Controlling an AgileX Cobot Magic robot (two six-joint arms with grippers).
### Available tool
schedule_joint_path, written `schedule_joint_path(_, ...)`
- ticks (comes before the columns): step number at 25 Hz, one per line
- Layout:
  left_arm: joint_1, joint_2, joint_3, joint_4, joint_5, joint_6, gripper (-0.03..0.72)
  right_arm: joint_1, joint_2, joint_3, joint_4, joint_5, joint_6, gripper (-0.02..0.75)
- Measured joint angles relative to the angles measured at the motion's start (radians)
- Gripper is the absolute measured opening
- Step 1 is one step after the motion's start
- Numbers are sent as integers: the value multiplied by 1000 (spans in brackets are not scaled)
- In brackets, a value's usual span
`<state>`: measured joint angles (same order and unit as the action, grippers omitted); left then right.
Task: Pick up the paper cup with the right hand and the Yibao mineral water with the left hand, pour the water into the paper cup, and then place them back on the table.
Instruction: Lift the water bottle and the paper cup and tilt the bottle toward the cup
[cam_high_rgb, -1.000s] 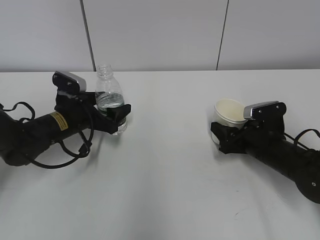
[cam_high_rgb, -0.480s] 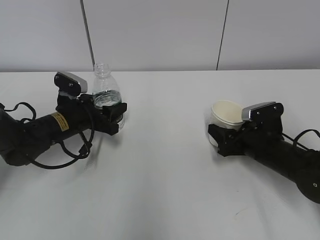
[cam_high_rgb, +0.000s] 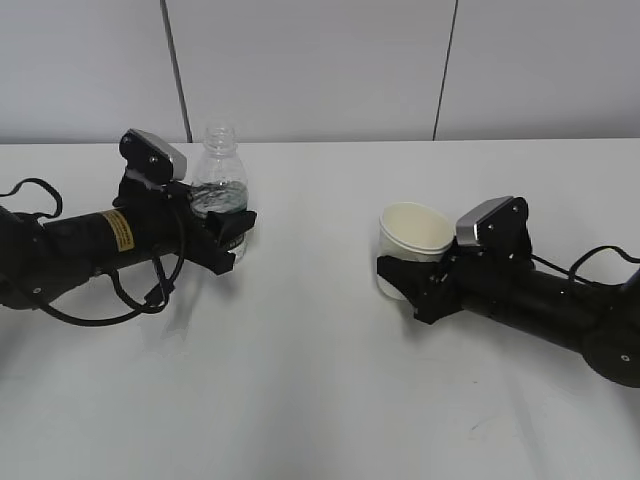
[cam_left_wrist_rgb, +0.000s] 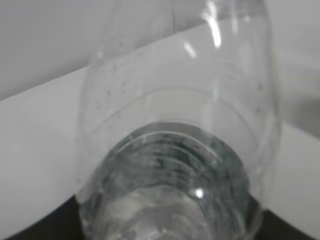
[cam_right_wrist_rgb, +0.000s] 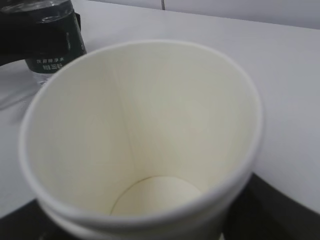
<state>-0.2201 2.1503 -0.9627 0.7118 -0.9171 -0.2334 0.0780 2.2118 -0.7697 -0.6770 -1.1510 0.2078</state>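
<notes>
on the left of the white table (cam_high_rgb: 320, 400) we see the left gripper (cam_high_rgb: 228, 236) with its 2 fingers pinching the lower body of the uncapped water bottle (cam_high_rgb: 219, 180), which stands upright and partly filled. on the right, the right gripper (cam_high_rgb: 400, 285) clamps the empty paper cup (cam_high_rgb: 412, 235), tilted slightly and well apart from the bottle.

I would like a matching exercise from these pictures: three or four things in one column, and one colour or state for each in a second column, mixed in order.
Things:
1. paper cup
2. Yibao mineral water
3. label band on the left arm
4. table

Colour or state:
A. yellow
B. plain white, bears both arms
C. clear, partly filled, no cap
D. cream-white, empty inside

Pairs: 1-D, 2-C, 3-A, 4-B
</notes>
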Motion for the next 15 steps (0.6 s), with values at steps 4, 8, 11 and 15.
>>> schedule_joint_path(4, 0, -56, 1, 47, 70, 0, 356, 47, 1, -31, -15, 0, 8, 497)
schedule_joint_path(8, 0, -120, 1, 88, 168, 0, 356, 111, 1, -66, -29, 6, 15, 497)
schedule_joint_path(11, 0, -164, 1, 132, 234, 0, 356, 148, 1, -99, -48, 27, 49, 497)
schedule_joint_path(15, 0, -219, 1, 174, 318, 0, 356, 177, 1, -144, -85, 57, 115, 497)
